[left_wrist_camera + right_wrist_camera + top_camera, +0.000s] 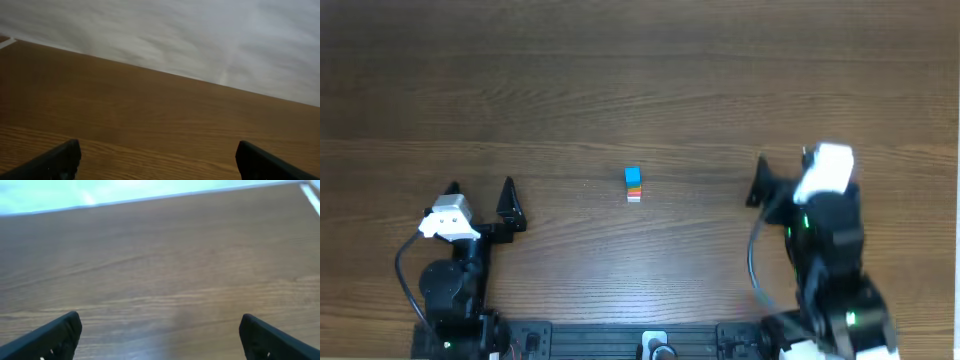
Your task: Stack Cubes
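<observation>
- Holding nothing: left gripper (480, 188), jaws spread wide, hanging over the table (640, 60) on my left side, well apart from the stack.
- Right gripper (160, 316): jaws likewise wide, nothing between them. It stands on my right side, also well apart from the stack, with wood grain lying ahead of it.
- Stack (633, 186): one item, upright, near the middle of the table, between my two grippers and roughly level with them in the top view.
- Stack contents, top down: blue cube (633, 176); orange cube (634, 190) directly under it and touching; a pale sliver at the foot, too small for me to say whether it is a third cube.
- Alignment: blue sits squarely on orange as far as the top view lets me judge; no lean that I can make out.
- Step in hand, my judgement: the placing looks done. The cubes I can count are all in the one stack and neither gripper touches it, so I rate the task at or very near its end.
- Next move, my judgement: it calls for little beyond keeping both grippers away from the stack. Should another cube need adding, I would want wide jaws, a descent from straight above and a soft release, since a narrow stack tips at a sideways nudge.
- Brands, labels, writing: none that I can read on cubes, table or grippers.
</observation>
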`<control>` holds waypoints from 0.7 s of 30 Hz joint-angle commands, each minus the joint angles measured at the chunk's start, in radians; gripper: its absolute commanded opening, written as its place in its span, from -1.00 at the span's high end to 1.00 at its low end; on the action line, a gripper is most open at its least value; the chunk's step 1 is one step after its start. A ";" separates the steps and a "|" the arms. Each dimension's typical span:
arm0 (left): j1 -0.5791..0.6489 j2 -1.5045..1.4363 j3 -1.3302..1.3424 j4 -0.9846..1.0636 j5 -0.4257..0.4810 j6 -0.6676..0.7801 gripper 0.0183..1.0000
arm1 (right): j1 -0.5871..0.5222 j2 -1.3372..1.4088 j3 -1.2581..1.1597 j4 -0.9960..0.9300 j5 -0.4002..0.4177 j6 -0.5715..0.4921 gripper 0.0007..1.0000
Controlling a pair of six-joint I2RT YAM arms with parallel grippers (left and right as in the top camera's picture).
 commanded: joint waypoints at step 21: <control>0.005 -0.005 -0.003 -0.004 0.010 0.011 -1.00 | -0.277 -0.566 -0.459 0.278 -0.337 -0.074 -0.99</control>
